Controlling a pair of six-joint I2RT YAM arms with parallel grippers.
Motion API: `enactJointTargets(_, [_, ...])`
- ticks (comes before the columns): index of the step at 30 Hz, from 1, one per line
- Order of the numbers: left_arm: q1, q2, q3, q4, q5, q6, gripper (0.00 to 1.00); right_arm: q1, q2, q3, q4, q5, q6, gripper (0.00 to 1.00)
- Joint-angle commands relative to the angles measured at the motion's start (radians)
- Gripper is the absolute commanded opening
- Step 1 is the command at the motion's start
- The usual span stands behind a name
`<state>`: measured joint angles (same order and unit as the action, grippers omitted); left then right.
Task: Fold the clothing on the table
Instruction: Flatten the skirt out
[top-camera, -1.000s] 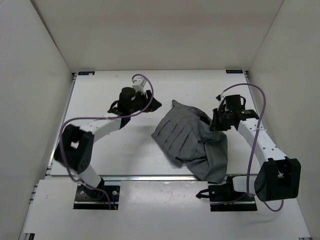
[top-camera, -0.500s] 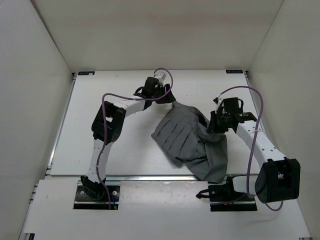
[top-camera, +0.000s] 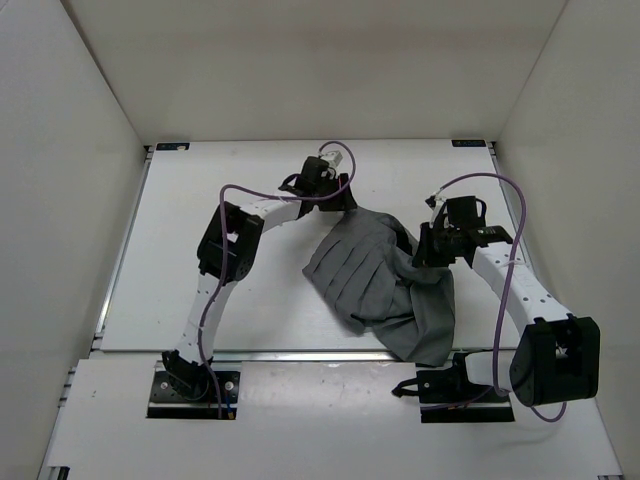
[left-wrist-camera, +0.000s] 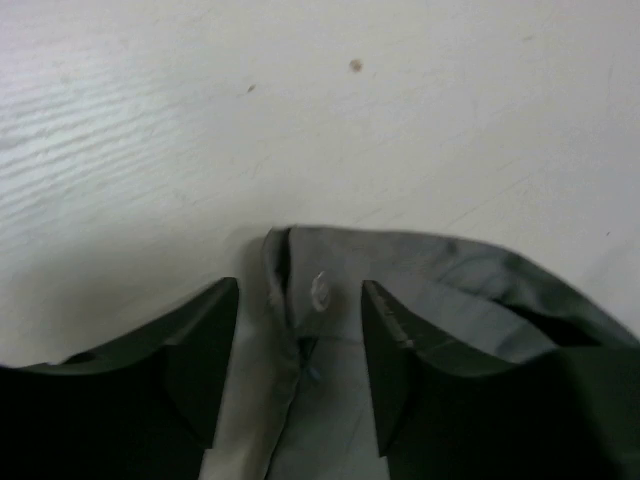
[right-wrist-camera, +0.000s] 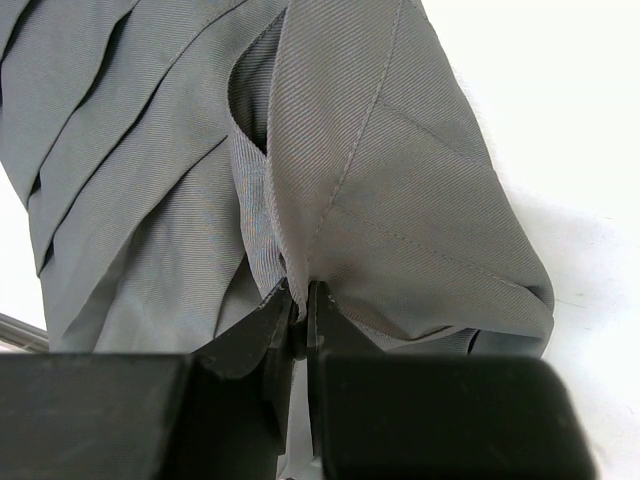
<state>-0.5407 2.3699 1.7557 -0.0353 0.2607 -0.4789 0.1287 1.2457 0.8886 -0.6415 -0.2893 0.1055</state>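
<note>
Matt, finely ribbed cloth clothing (right-wrist-camera: 400, 190) — smooth, faintly grained table (left-wrist-camera: 420, 110)

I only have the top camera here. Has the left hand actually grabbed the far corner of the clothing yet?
Observer: No. In the left wrist view the left hand is open, straddling the corner of the clothing, not pinching it.
Operator: And the right hand?
Observer: The right wrist view shows the right hand shut on a fold of fabric.
Operator: Anything on that corner?
Observer: A small pale spot, perhaps a button; too blurred to tell.
</note>
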Motion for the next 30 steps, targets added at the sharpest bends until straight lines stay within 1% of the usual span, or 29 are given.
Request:
enactJointTargets(1, [-0.028,0.028,0.116,-0.061,-0.018,0.031,0.58,-0.008,-0.028,-0.011,0.022,-0.011,0.002,0.01])
enactJointTargets(3, [-0.034,0.055,0.149,-0.084,-0.014,0.031,0.54,-0.009,-0.032,-0.013,0.029,-0.020,-0.003,0.00])
enactJointTargets(4, [-0.039,0.054,0.156,-0.080,-0.003,0.034,0.49,-0.011,-0.034,-0.022,0.032,-0.024,-0.003,0.00])
enactJointTargets(5, [-0.036,0.067,0.162,-0.081,0.006,0.031,0.42,-0.012,-0.034,-0.017,0.034,-0.024,-0.006,0.00])
enactJointTargets(6, [-0.044,0.074,0.171,-0.081,0.015,0.026,0.26,-0.017,-0.037,-0.017,0.036,-0.021,-0.004,0.00])
enactJointTargets(7, [-0.041,0.078,0.183,-0.081,0.020,0.031,0.17,-0.018,-0.037,-0.023,0.032,-0.033,-0.006,0.00])
enactJointTargets(8, [-0.038,0.078,0.185,-0.090,0.037,0.026,0.01,-0.023,-0.041,-0.031,0.035,-0.036,-0.007,0.00])
enactJointTargets(11, [-0.024,0.066,0.185,-0.124,0.083,0.017,0.00,-0.031,-0.058,-0.019,0.042,-0.037,-0.009,0.00])
enactJointTargets(13, [-0.004,-0.001,0.119,-0.126,0.104,0.026,0.00,-0.038,-0.072,-0.007,0.042,-0.033,-0.010,0.00])
enactJointTargets(14, [0.011,-0.061,0.047,-0.114,0.123,0.034,0.00,-0.049,-0.095,-0.001,0.045,-0.042,-0.009,0.00])
enactJointTargets(15, [0.019,-0.102,0.015,-0.082,0.118,0.036,0.00,-0.061,-0.110,0.004,0.066,-0.047,-0.003,0.00])
enactJointTargets(17, [0.054,-0.284,-0.169,-0.043,0.101,0.051,0.00,-0.080,-0.182,0.001,0.109,-0.077,0.016,0.00])
enactJointTargets(18, [0.064,-0.334,-0.212,-0.010,0.098,0.062,0.00,-0.116,-0.204,0.000,0.144,-0.089,0.038,0.00])
enactJointTargets(19, [0.088,-0.427,-0.293,0.000,0.097,0.059,0.00,-0.127,-0.238,0.000,0.178,-0.121,0.055,0.00])
enactJointTargets(20, [0.109,-0.470,-0.327,0.018,0.100,0.059,0.00,-0.161,-0.270,0.000,0.192,-0.140,0.069,0.00])
enactJointTargets(22, [0.136,-0.651,-0.442,0.025,0.115,0.066,0.00,-0.190,-0.313,-0.001,0.252,-0.220,0.106,0.00])
enactJointTargets(23, [0.149,-0.732,-0.462,0.018,0.129,0.071,0.00,-0.198,-0.339,-0.005,0.293,-0.253,0.143,0.00])
enactJointTargets(24, [0.159,-0.779,-0.516,0.052,0.127,0.074,0.00,-0.196,-0.368,-0.014,0.333,-0.267,0.184,0.00])
enactJointTargets(25, [0.169,-0.864,-0.560,0.060,0.121,0.072,0.00,-0.208,-0.379,-0.023,0.374,-0.271,0.224,0.01])
enactJointTargets(26, [0.185,-0.909,-0.596,0.067,0.123,0.079,0.00,-0.215,-0.406,-0.031,0.400,-0.299,0.244,0.00])
enactJointTargets(27, [0.206,-0.996,-0.634,0.084,0.124,0.066,0.00,-0.230,-0.414,-0.036,0.436,-0.336,0.262,0.00])
enactJointTargets(28, [0.222,-1.070,-0.671,0.087,0.130,0.057,0.00,-0.238,-0.420,-0.027,0.454,-0.405,0.273,0.00])
enactJointTargets(29, [0.251,-1.139,-0.680,0.080,0.146,0.056,0.00,-0.245,-0.414,-0.005,0.463,-0.453,0.269,0.00])
enactJointTargets(30, [0.281,-1.169,-0.679,0.059,0.162,0.065,0.00,-0.242,-0.404,0.027,0.448,-0.479,0.260,0.00])
